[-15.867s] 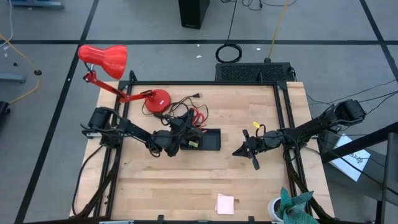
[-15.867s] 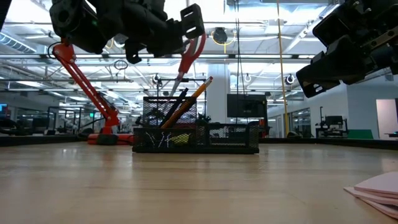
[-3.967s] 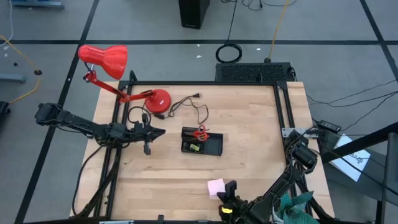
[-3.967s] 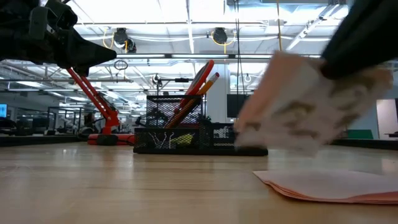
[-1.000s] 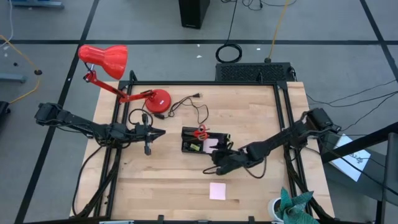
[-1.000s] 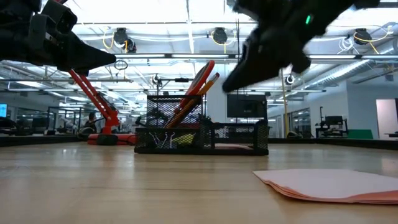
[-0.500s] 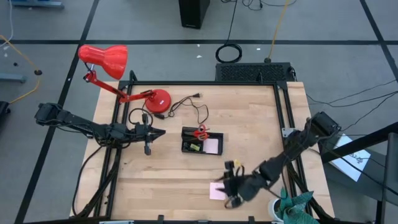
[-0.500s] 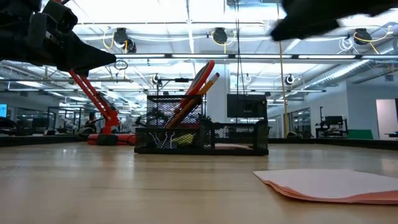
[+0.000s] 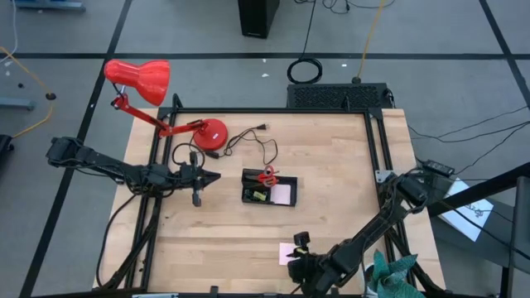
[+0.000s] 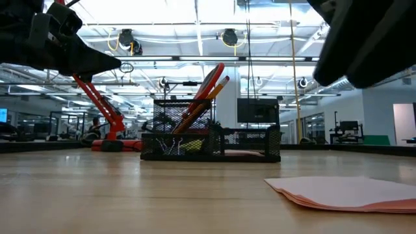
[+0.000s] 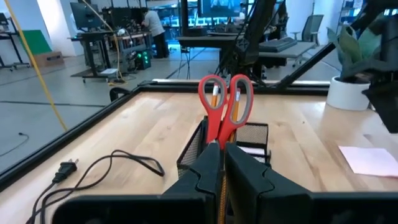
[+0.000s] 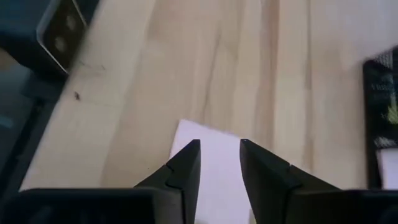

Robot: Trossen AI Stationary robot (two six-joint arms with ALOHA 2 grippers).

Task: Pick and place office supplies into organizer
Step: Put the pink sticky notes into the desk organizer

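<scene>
- The black organizer [image 9: 268, 192] sits in the middle of the tabletop [image 9: 331, 165], with its long side going left to right.
- The red-handled scissors [image 10: 209, 78] and an orange pencil [image 10: 207, 94] stand in its left cup, leaning with their tops toward the right in the low view.
- A pink sheet [image 9: 282, 194] lies flat in the right part of the organizer.
- The pink sticky-note pad [image 9: 287, 252] lies flat near the front edge of the tabletop.
- The right hand [image 12: 219, 163] hangs just over that pad, its fingers a little apart and pinching nothing.
- The left hand [image 9: 214, 175] waits left of the organizer, pressed together, pointing at it.
- The red desk lamp [image 9: 141, 81] and its black cord [image 9: 252, 141] are at the far left, behind the organizer.
</scene>
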